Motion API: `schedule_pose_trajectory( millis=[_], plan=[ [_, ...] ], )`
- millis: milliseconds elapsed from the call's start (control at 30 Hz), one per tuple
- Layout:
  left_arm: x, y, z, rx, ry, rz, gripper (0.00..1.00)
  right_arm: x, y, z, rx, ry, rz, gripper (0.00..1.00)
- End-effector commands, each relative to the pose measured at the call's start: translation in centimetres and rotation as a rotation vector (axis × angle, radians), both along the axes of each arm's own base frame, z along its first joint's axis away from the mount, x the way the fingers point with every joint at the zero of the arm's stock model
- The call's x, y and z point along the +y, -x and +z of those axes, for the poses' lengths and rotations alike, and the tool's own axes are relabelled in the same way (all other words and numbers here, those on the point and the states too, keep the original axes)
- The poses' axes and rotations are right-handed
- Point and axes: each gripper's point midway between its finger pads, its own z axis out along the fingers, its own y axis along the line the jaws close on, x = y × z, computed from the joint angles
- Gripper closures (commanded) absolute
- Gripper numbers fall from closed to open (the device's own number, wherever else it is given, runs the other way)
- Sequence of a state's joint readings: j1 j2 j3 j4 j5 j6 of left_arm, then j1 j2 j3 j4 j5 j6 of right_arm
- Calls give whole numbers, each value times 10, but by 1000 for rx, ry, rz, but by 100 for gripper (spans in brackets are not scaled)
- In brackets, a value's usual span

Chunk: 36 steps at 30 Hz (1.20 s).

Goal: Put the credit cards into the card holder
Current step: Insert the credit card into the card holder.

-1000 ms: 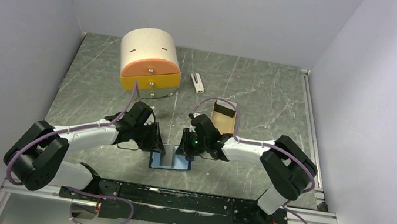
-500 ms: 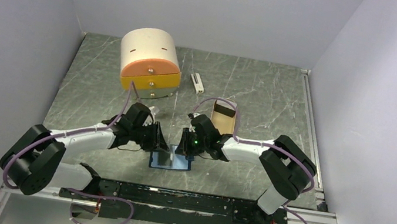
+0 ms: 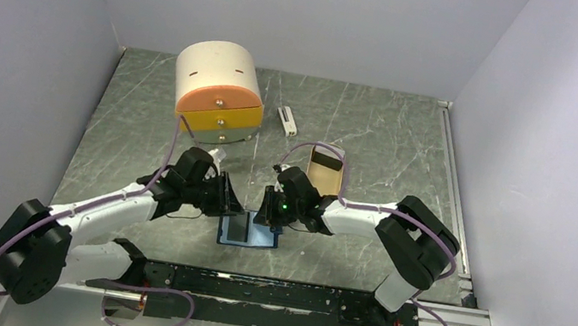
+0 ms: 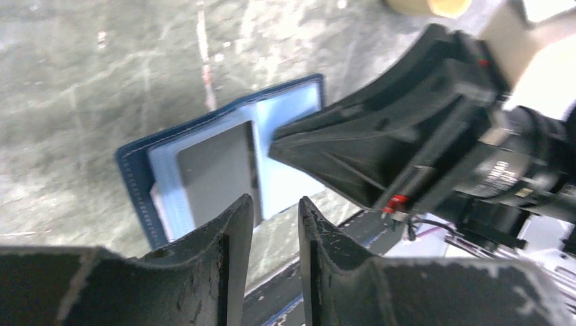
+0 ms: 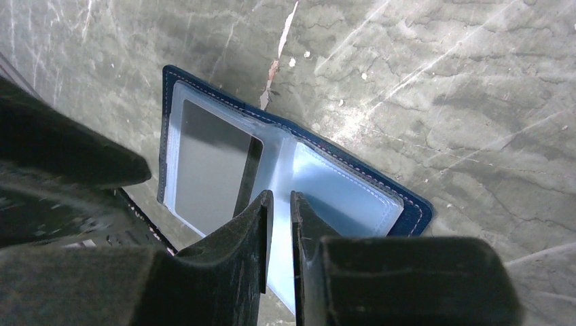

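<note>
The card holder (image 3: 255, 236) lies open and flat on the table between my two grippers, navy outside and light blue inside. A grey credit card (image 3: 237, 226) lies flat in its left half, and shows in the left wrist view (image 4: 216, 173) and the right wrist view (image 5: 207, 166). My left gripper (image 3: 229, 202) hovers just left of the card holder (image 4: 136, 173); in its wrist view it (image 4: 275, 202) is slightly open and empty. My right gripper (image 3: 265, 214) sits over the right half of the card holder (image 5: 353, 197); in its wrist view it (image 5: 280, 195) is almost shut, with nothing seen between the jaws.
A round cream box with orange and yellow drawers (image 3: 217, 99) stands at the back left. A small white bar (image 3: 286, 119) lies beside it. An open tan tin (image 3: 325, 170) sits behind the right gripper. A black rail (image 3: 266, 291) runs along the near edge.
The card stood upright in the card holder in the left gripper; now it lies flat in the left half. The left gripper has let go and moved up. The right gripper stayed put.
</note>
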<state>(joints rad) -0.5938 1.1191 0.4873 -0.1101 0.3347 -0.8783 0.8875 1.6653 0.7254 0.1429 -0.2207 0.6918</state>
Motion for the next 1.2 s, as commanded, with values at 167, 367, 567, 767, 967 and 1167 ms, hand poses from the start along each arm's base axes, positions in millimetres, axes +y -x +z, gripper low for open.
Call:
schedule_pose_trajectory(
  millis=[167,367,567,767,967,1167],
  plan=[
    [16,7,-37,69,-135,7,55,-10,8,-21,37,69,4,80],
    [22,8,-47,91,-185,18,54,-11,9,-21,37,70,4,80],
    [29,10,-50,99,-220,24,53,-11,9,-22,41,68,4,80],
    [26,9,-50,96,-206,17,53,-11,10,-23,43,66,6,80],
    [13,6,-45,84,-145,-11,53,-11,11,-23,44,64,4,80],
    [4,5,-35,69,-91,-35,53,-10,11,-22,43,63,6,80]
  ],
)
